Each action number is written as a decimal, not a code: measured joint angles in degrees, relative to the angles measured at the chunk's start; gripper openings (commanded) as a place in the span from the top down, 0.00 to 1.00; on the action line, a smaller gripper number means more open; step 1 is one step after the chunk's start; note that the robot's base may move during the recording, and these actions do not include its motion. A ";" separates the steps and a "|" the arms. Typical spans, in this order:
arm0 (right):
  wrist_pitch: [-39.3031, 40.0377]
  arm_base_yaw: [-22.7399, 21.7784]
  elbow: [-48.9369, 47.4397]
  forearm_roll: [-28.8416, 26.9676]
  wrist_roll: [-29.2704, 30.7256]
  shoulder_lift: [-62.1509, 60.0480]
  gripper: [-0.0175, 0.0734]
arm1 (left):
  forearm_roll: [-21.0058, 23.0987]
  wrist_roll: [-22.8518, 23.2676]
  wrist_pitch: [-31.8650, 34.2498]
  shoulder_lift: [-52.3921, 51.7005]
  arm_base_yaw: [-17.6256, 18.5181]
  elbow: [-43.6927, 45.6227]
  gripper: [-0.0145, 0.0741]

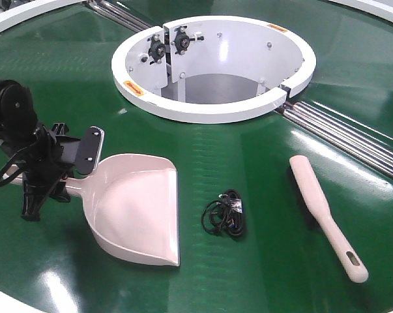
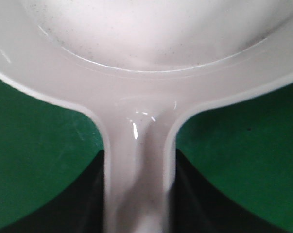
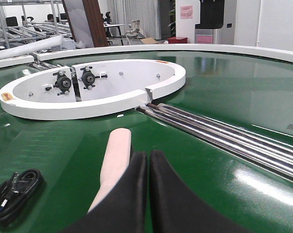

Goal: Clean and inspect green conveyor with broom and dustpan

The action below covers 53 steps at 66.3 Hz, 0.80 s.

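Because the left gripper (image 2: 140, 194) is closed on the thin handle alone, with dark fingers (image 2: 83, 208) tight against both sides, the dustpan (image 1: 134, 212) could twist about that grip. A lifted lip would let debris slide under.

Right gripper (image 3: 148, 194): pads pressed together, nothing held, held back from the broom (image 1: 326, 218). Moved in like that, it would shove the brush, not take it.

Dustpan lies flat on the green conveyor (image 1: 261, 274), left of centre. Long axis across the belt, handle to the left, mouth to the right toward a black cable bundle (image 1: 225, 215). Cable may snag in the bristles.

Broom lies on the belt, right of the bundle. Long axis diagonal: head toward the white ring housing (image 1: 212, 114), hang-hole end toward the belt's near edge.
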State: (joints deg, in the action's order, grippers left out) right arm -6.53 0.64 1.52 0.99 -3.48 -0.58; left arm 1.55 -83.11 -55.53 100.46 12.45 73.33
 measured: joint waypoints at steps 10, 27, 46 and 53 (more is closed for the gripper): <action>0.00 0.00 0.00 0.00 0.00 0.00 0.82 | -0.18 0.00 0.26 0.00 0.00 0.00 0.85; 0.00 0.00 0.00 0.00 0.00 0.00 0.82 | -0.28 -0.17 0.41 0.00 0.00 0.00 0.85; 0.00 0.00 0.00 0.00 0.00 0.00 0.82 | -0.28 -0.22 0.41 0.00 0.00 0.00 0.84; 0.00 0.00 0.00 0.00 0.00 0.00 0.82 | -0.28 -0.22 0.41 0.00 0.00 0.00 0.84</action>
State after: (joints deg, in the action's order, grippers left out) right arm -6.53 0.64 1.52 0.99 -3.48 -0.58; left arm 1.27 -83.33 -55.12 100.46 12.45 73.33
